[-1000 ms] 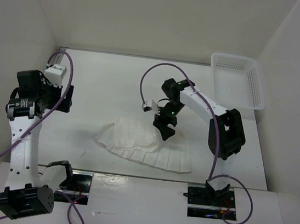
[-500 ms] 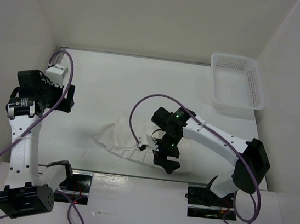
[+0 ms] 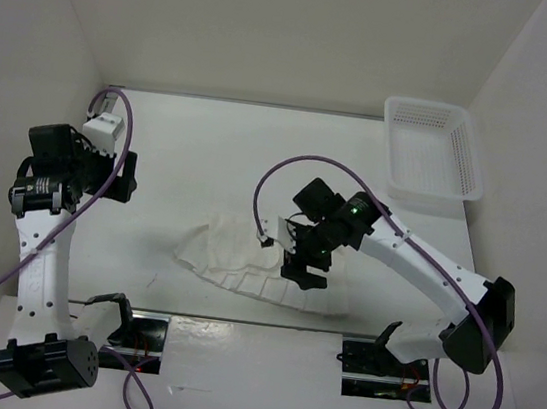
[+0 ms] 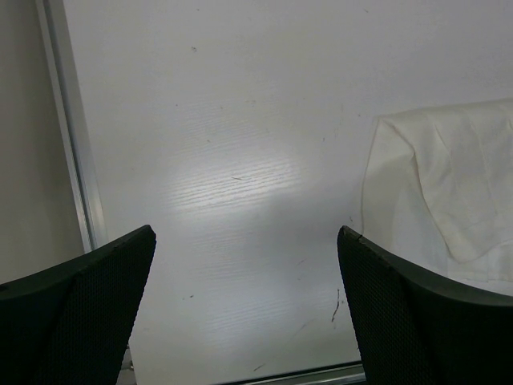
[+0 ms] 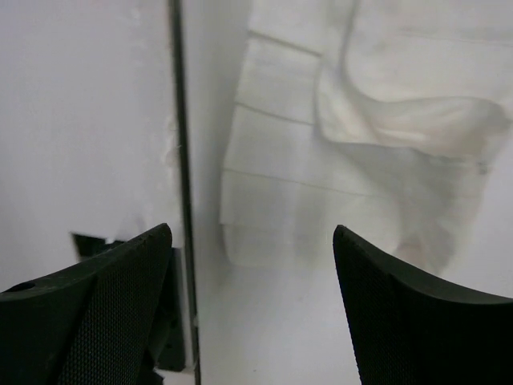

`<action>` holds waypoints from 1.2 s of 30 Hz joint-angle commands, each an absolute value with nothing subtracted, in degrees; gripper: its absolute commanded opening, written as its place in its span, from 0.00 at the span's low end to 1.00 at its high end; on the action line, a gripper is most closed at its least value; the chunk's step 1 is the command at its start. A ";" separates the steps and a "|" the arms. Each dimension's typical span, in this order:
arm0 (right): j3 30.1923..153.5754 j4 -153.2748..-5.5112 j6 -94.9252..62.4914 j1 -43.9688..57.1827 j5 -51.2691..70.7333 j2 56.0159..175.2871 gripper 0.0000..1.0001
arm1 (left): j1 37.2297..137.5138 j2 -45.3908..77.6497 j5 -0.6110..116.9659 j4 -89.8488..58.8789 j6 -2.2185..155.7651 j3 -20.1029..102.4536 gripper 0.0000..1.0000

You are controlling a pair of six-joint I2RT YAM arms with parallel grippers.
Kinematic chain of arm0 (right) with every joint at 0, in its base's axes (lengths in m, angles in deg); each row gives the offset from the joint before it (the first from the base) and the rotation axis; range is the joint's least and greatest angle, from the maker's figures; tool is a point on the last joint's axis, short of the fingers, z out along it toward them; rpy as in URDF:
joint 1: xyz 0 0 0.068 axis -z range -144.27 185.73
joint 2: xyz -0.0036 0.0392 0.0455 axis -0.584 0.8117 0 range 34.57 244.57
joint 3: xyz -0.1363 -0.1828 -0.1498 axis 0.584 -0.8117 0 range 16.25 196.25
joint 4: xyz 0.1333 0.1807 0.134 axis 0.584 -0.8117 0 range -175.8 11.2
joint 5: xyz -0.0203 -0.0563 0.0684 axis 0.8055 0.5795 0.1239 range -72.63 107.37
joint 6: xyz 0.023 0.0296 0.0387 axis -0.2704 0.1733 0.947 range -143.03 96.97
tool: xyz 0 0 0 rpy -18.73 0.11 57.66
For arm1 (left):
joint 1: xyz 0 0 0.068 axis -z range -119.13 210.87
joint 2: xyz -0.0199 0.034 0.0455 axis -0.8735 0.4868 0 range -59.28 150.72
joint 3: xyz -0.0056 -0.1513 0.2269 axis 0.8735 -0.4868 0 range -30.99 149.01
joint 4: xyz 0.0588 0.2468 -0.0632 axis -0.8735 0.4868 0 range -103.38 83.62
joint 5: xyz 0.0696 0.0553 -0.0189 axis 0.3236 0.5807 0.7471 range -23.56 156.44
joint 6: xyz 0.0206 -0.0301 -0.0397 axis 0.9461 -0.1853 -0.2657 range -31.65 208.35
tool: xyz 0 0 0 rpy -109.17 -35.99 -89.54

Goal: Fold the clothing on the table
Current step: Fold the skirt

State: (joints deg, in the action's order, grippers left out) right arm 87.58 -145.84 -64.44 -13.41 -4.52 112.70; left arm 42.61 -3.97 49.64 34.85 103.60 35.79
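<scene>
— Clothing (image 3: 227, 251) sits crumpled near the front edge of the bench (image 3: 211, 146), centre. Any change?
— My right arm (image 3: 426, 270) swung from its far side down to the near hem, then back over the middle. Its jaws are spread, pinching nothing. It hasn't shifted, so no fold made yet.
— And left?
— Left arm (image 3: 45, 255) is off to the side, jaws spread over bare bench.
</scene>
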 commanded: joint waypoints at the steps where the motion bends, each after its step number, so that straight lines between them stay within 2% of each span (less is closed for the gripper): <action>1: 88.06 -133.57 -62.41 -11.73 2.33 111.91 0.86 | 42.24 -5.04 48.51 33.90 104.61 37.21 1.00; 8: 85.51 -123.37 -67.06 -5.94 2.44 114.71 0.87 | 42.24 -6.10 50.88 33.90 104.61 34.84 1.00; 14: 87.17 -121.43 -72.77 -0.66 -0.81 120.51 0.87 | 42.24 -6.10 51.50 33.90 104.61 34.31 1.00; 21: 91.39 -122.48 -76.03 0.40 -3.54 127.19 0.87 | 42.24 -5.58 52.90 33.90 104.61 34.31 1.00; 29: 96.75 -129.67 -79.89 0.93 -7.76 132.56 0.87 | 42.24 -5.58 53.43 33.90 105.14 33.78 1.00; 36: 103.60 -147.07 -85.70 0.93 -9.70 141.35 0.87 | 42.24 -5.58 53.43 33.90 105.14 33.78 1.00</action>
